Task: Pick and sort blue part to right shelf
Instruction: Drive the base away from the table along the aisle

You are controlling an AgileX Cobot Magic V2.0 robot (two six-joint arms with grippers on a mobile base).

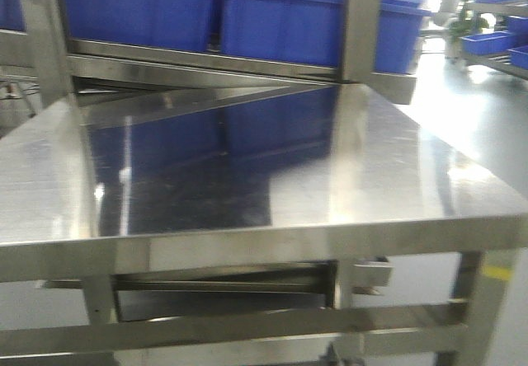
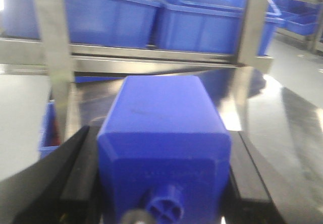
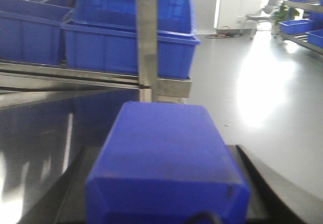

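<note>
My left gripper [image 2: 164,138] is shut on a blue box-shaped part [image 2: 164,128]; its black fingers [image 2: 81,168] press both sides. My right gripper [image 3: 164,158] is shut on another blue box-shaped part [image 3: 164,158] between its black fingers [image 3: 257,183]. Both are held above a shiny steel tabletop [image 1: 247,168]. Ahead stands the steel-framed shelf [image 1: 363,28] with large blue bins [image 1: 165,7], also in the left wrist view [image 2: 202,22] and the right wrist view [image 3: 121,42]. Neither gripper shows in the front view.
Steel uprights [image 2: 53,42] [image 3: 147,37] rise from the table's far edge. More blue bins on racks [image 1: 495,40] stand at the far right across a glossy floor [image 3: 252,82]. The table's front edge [image 1: 247,246] is close.
</note>
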